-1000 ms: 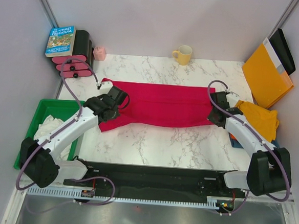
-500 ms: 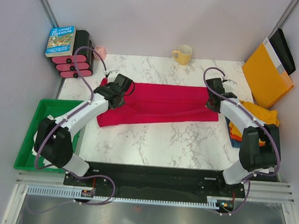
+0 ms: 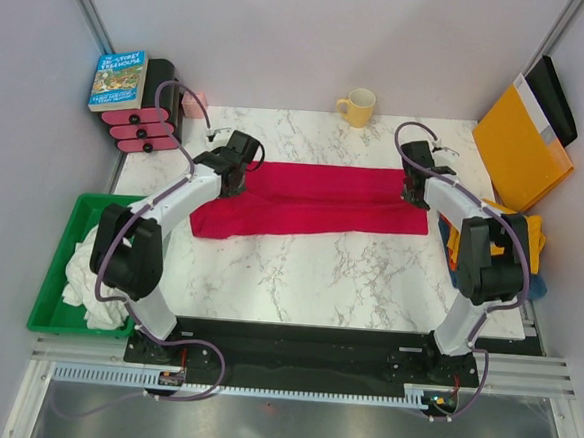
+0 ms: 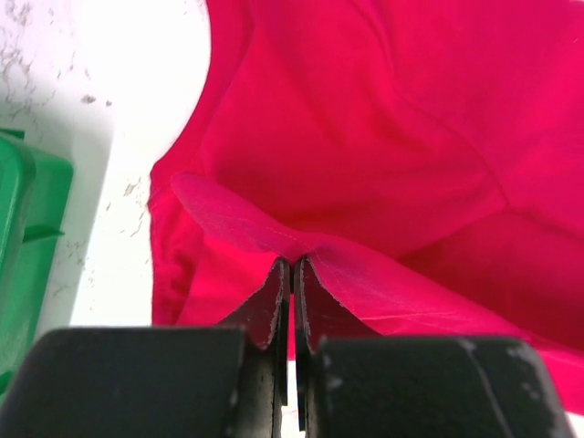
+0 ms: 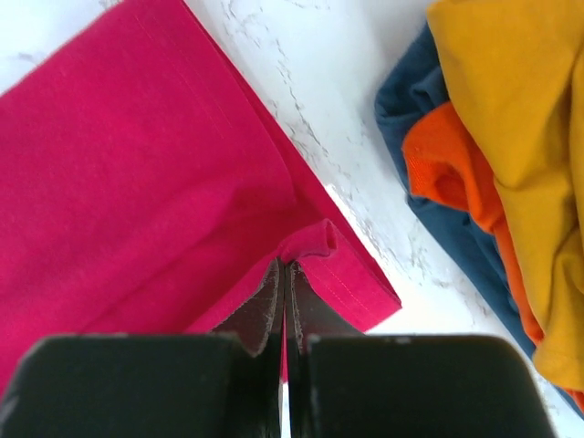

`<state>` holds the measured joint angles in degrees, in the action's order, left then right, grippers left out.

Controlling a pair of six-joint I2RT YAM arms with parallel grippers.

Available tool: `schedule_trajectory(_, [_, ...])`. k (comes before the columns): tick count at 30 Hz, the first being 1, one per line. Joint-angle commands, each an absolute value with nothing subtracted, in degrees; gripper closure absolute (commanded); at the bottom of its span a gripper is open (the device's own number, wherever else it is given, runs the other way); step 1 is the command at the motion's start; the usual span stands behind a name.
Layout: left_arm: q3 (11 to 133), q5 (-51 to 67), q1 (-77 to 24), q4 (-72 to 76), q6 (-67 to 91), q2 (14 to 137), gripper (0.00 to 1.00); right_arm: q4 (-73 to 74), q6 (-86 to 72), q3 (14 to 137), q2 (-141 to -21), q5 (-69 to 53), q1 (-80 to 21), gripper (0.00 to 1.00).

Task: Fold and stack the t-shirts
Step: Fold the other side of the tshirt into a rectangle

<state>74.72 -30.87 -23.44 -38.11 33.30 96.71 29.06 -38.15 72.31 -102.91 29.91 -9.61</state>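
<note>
My left pincer (image 4: 292,274) is clamped on a fold at the left end of the crimson t-shirt (image 3: 313,198); my right pincer (image 5: 284,272) pinches its right hem; the shirt lies in a long strip across the far half of the desk (image 3: 348,273), near the heap of t-shirts (image 5: 497,119) on the right.

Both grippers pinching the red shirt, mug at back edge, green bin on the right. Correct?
No: the green bin sits on the left, as the top external view shows. Both the left gripper and right gripper do pinch the red shirt, and the mug stands at the back edge.
</note>
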Motion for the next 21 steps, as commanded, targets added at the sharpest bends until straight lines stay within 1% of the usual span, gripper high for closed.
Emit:
schedule_trajectory(1, [79.89,-31.38,-23.20,-35.77,31.20,100.45,0.98,28.04,-37.62,77.34,-106.42,32.17,-8.70,1.00])
schedule_trajectory(21, [88.06,-31.82,-21.45,-35.77,30.41,111.62,0.98,28.48,-37.53,87.45,-119.70,31.20,-8.52,1.00])
